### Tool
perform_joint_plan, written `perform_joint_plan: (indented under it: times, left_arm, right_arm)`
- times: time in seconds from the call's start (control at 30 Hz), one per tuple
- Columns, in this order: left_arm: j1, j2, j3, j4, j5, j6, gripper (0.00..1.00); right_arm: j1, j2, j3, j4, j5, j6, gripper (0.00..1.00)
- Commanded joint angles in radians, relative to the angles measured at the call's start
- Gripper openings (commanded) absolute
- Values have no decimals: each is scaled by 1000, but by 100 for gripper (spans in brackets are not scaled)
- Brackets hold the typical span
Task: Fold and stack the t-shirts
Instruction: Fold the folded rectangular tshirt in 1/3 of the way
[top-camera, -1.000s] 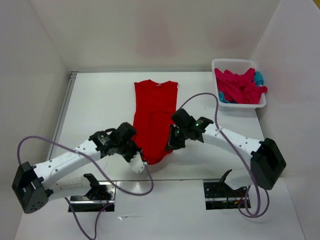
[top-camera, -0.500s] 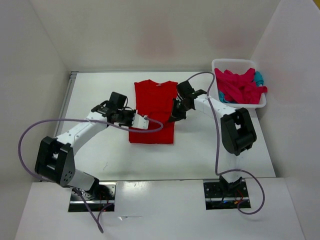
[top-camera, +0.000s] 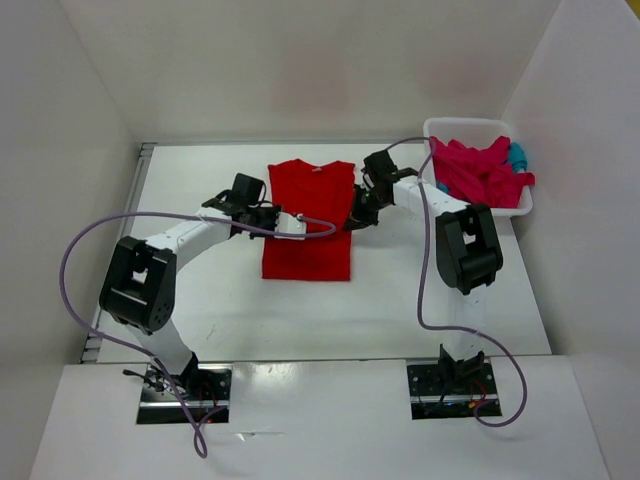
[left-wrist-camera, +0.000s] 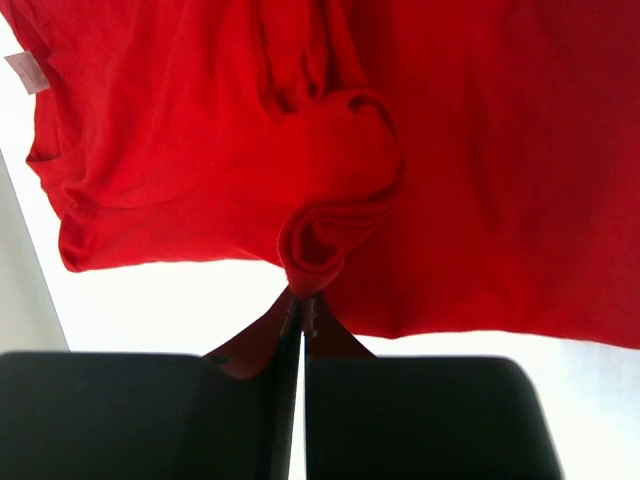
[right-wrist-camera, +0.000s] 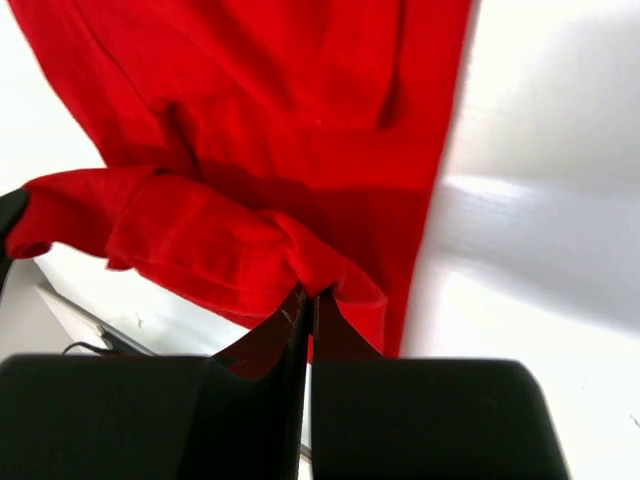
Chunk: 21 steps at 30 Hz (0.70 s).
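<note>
A bright red t-shirt (top-camera: 308, 250) lies mid-table, its near part doubled back over the rest, collar at the far end. My left gripper (top-camera: 296, 222) is shut on a bunched fold of its hem at the left side, seen close up in the left wrist view, where the gripper (left-wrist-camera: 302, 300) pinches red cloth (left-wrist-camera: 480, 170). At the shirt's right edge my right gripper (top-camera: 351, 220) is shut on the other hem corner; the right wrist view shows that gripper (right-wrist-camera: 305, 295) clamping a red fold (right-wrist-camera: 250, 90). A crimson-pink t-shirt (top-camera: 475, 170) and a teal one (top-camera: 517, 155) sit in the basket.
A white basket (top-camera: 465, 122) stands at the table's far right corner. White walls close in the table on the left, back and right. Purple cables loop from both arms over the table near the shirt.
Both arms have swung away from the near edge toward the collar, carrying the red shirt's lower hem with them. The shirt now lies doubled and shorter.
</note>
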<state>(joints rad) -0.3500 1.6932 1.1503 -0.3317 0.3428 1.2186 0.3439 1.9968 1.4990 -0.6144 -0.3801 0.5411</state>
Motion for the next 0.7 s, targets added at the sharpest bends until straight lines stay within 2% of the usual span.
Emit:
perform_joint_plan:
  times: [0.0,0.33,0.37,0.4,0.43,0.5,0.57,0.6,0.67]
  left_arm:
    - [-1,22,31,75,38,-19,3]
    - [-1,52,-27,258,16,-16,3]
    - [-1,63,-40,269,16,-16,5]
    - [-1,63,-40,269,7,-16,6]
    - [-1,63,-64,298,7,-16,8]
    - [-1,63,-84,324,-17,-5,13]
    - [-1,74,-96,345,-51,-5,17]
    - [-1,74,-96,359,-65,-17,31]
    - [-1,74,-107,368,-108,-40,44]
  right_arm:
    - [-6,28,61,18,-39,-20,0]
    - [-16,105,152,-15,1,-10,0]
    - [-16,114,162,-24,12,-10,3]
    - [-26,114,173,-24,24,-10,15]
    - [-26,123,182,-24,24,-10,21]
    - [-35,144,214,-35,35,-23,23]
    - [-46,154,239,-47,44,-23,34]
    - [-46,154,239,-47,55,-23,38]
    - [-59,139,248,-47,64,-23,44]
